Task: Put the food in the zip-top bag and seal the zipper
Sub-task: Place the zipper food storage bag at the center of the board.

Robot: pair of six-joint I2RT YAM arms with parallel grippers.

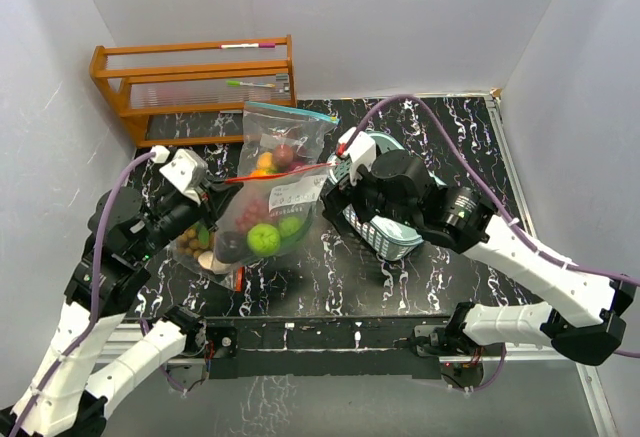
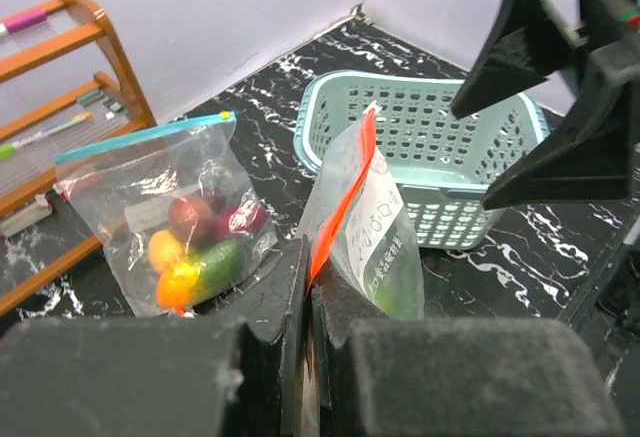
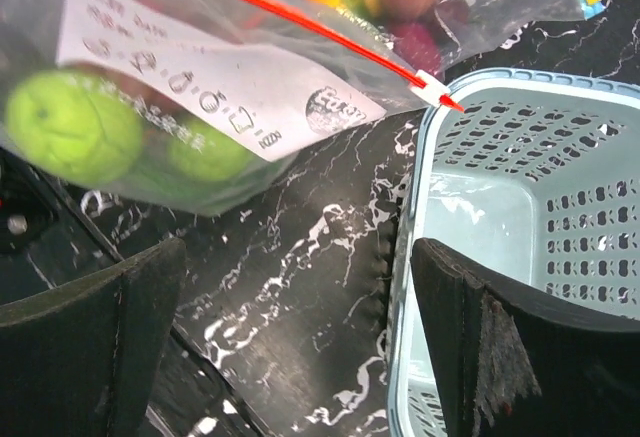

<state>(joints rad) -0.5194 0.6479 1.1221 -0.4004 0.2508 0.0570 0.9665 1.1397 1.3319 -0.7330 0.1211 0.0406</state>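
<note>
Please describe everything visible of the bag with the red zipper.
The bag is clear soft plastic with a white printed label. Its red zipper runs along the top, with a small white slider at the end near the basket's rim. Green fruits show inside. The left gripper is shut on the zipper's other end; the open right gripper does not touch it.

wooden rack (image 1: 195,82): back-left corner, pens (image 1: 250,84) on shelves | teal basket (image 2: 460,207): upright, right of centre | table (image 1: 330,277): black marbled
</note>
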